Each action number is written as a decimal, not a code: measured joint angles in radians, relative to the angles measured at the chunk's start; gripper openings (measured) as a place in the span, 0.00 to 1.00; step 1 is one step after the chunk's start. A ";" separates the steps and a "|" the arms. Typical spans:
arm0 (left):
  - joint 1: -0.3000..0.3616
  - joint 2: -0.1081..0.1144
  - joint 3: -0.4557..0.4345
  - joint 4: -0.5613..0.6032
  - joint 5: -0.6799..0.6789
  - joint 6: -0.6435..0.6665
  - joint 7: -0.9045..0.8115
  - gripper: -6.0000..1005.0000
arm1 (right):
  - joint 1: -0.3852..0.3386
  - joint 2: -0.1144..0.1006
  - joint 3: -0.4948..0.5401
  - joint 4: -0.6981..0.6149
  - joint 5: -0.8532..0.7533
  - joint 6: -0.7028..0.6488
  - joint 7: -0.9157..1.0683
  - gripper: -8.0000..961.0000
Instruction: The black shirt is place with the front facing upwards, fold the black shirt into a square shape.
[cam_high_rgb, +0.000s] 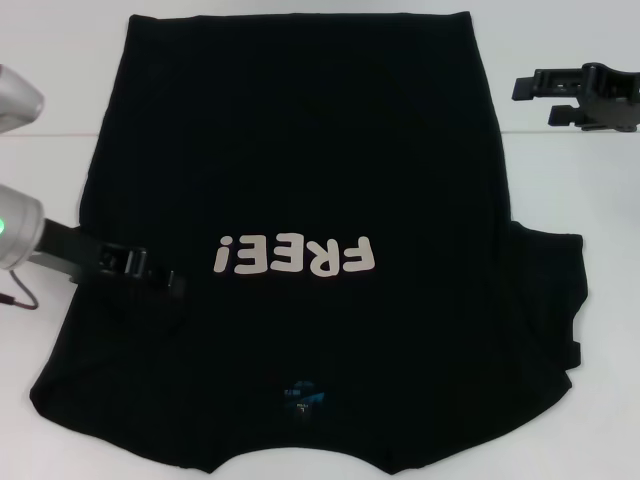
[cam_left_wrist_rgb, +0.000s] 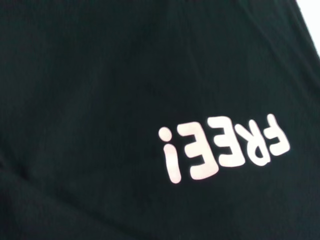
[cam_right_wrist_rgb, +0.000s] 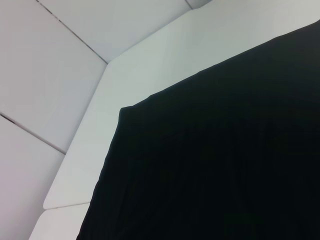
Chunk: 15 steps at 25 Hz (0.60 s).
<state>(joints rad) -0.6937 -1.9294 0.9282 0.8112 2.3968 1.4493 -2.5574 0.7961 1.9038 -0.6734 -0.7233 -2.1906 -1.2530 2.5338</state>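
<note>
- The table (cam_high_rgb: 560, 180) is white and fills the head view behind the cloth; its bare surface shows along the left edge, the upper corners and the right side; in the right wrist view the table (cam_right_wrist_rgb: 150, 65) shows as a pale slab with an angled corner, against light wall panels.
- The black shirt (cam_high_rgb: 300, 150) lies flat on the table and covers most of the centre of the head view; its straight hem runs along the top of the frame and the neck opening sits at the bottom centre; a sleeve juts out at the right, middle to lower part of the frame.
- The off-white "FREE!" lettering (cam_high_rgb: 295, 257) sits just below the middle of the frame, reading upside down; the left wrist view shows the same lettering (cam_left_wrist_rgb: 225, 150) at lower right, surrounded by plain black cloth.
- The right tool (cam_high_rgb: 560, 95) hangs at the upper right of the head view, over bare table and well apart from the shirt's edge; its jaws stand apart.
- The left tool (cam_high_rgb: 165, 280) reaches in from the left edge, low over the shirt's left part, just left of the lettering; black against black cloth, so I cannot tell how its jaws stand.
- A small blue neck label (cam_high_rgb: 303, 392) shows at bottom centre, just above the neck opening.
</note>
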 joint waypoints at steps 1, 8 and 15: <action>0.016 -0.002 -0.005 0.020 -0.006 0.007 0.015 0.21 | 0.000 0.000 0.000 0.000 0.000 0.000 0.000 0.89; 0.100 -0.024 -0.147 0.125 -0.034 0.045 0.095 0.41 | -0.004 -0.005 0.000 0.000 0.000 -0.018 0.007 0.89; 0.122 -0.023 -0.291 0.116 -0.023 0.062 0.048 0.70 | -0.008 -0.015 0.000 -0.006 0.000 -0.064 0.005 0.89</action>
<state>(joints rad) -0.5718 -1.9528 0.6374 0.9277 2.3737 1.5115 -2.5096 0.7877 1.8885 -0.6734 -0.7297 -2.1902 -1.3173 2.5391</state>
